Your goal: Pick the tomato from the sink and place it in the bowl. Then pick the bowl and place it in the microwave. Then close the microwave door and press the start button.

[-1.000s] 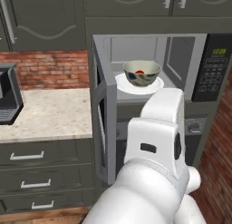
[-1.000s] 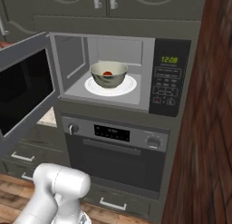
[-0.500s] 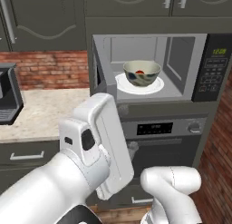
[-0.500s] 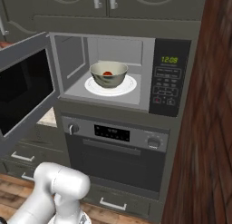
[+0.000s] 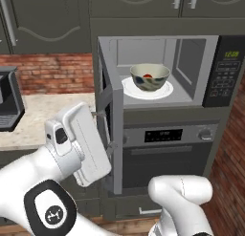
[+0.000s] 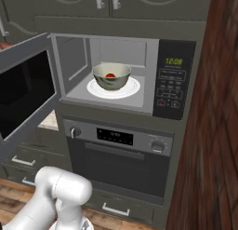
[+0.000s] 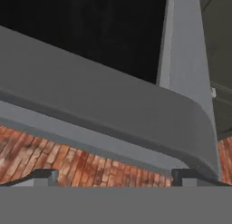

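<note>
Microwave door point(image 6: 25, 91) open, swung leftward, long axis horizontal, bowl point(image 6: 111, 76) inside.

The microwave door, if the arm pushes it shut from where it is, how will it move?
The door stands wide open on its left hinge, so it should probably swing stiffly in an arc rather than slide. Its large dark glass suggests a gentle push. The open gripper sits close against its frame, likely enough contact.
</note>
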